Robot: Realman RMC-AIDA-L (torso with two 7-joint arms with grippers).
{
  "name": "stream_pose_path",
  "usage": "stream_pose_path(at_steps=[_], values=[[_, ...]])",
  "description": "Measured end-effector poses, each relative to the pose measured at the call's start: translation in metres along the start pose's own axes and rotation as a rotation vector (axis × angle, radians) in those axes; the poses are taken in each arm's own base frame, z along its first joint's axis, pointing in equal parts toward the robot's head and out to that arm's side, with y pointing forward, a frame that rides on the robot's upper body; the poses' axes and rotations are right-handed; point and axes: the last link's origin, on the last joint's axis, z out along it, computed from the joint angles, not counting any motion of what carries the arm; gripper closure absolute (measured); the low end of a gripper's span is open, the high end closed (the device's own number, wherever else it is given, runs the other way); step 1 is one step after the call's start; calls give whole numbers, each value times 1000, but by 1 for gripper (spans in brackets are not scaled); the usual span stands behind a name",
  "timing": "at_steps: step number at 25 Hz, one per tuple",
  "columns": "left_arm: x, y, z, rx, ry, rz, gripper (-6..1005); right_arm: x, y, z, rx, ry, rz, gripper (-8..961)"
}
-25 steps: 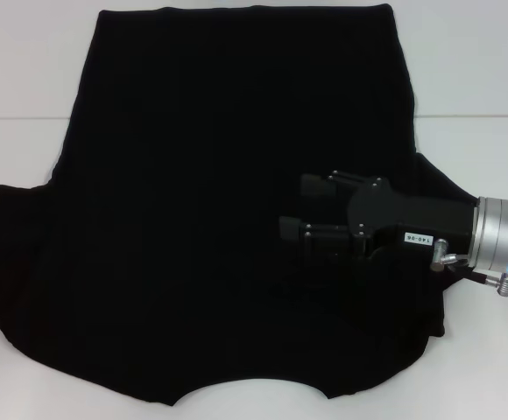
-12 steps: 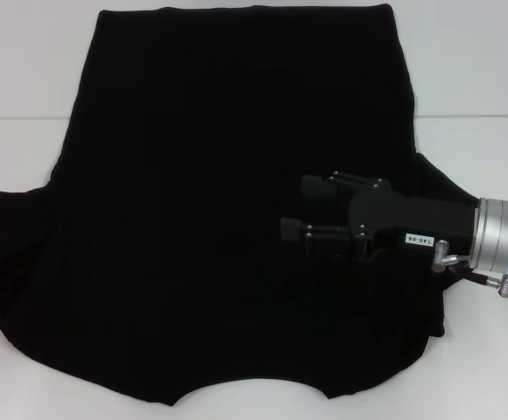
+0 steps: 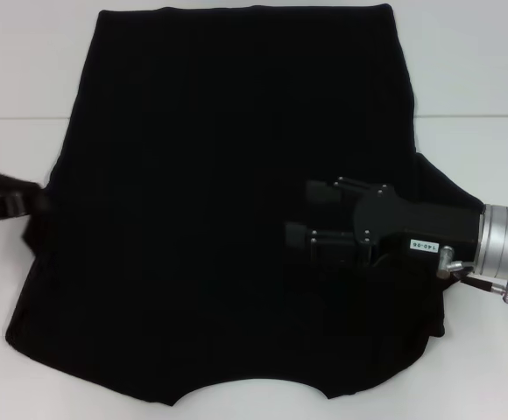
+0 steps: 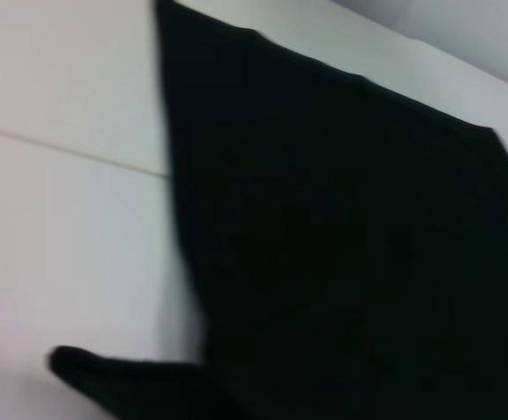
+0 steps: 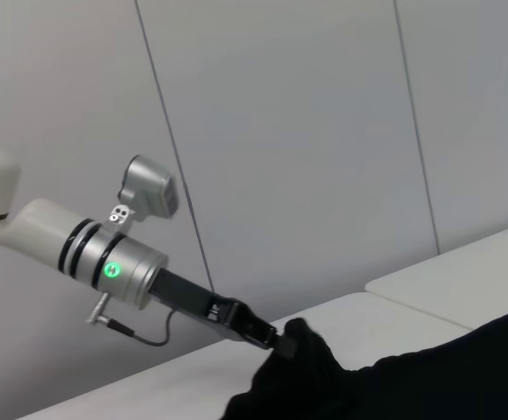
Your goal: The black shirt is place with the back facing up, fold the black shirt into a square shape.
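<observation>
The black shirt point(image 3: 228, 201) lies spread on the white surface point(image 3: 473, 70), its long axis running from the curved edge nearest the robot to the straight edge farthest from it; folding has only begun; the left claw point(image 3: 13, 203), at the shirt's left edge, is closed on the left sleeve, which the right wrist view shows bunched at its tip and raised off the surface; the right claw point(image 3: 311, 214) hovers well above the right half with fingers parted, holding nothing; the body is unfolded, so both side folds and the lengthwise fold seem left to do.
</observation>
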Motion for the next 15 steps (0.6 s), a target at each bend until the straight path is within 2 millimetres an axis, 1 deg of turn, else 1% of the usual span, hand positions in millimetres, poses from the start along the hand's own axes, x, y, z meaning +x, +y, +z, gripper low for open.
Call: stream_pose_path(at_steps=[3,5,9,12,15], values=[[-2,16,12,-63,-11,46,987,2,1,-1,2,0,4,71],[-5,32,20,-137,-14,97,987,2,1,-1,2,0,6,71],[-12,56,32,-232,-19,183,987,3,1,-2,2,-1,8,71],[-19,64,39,-257,-35,208,987,3,1,-2,2,-1,8,71],[-21,67,42,-272,-54,201,988,3,1,-2,3,-2,9,71]])
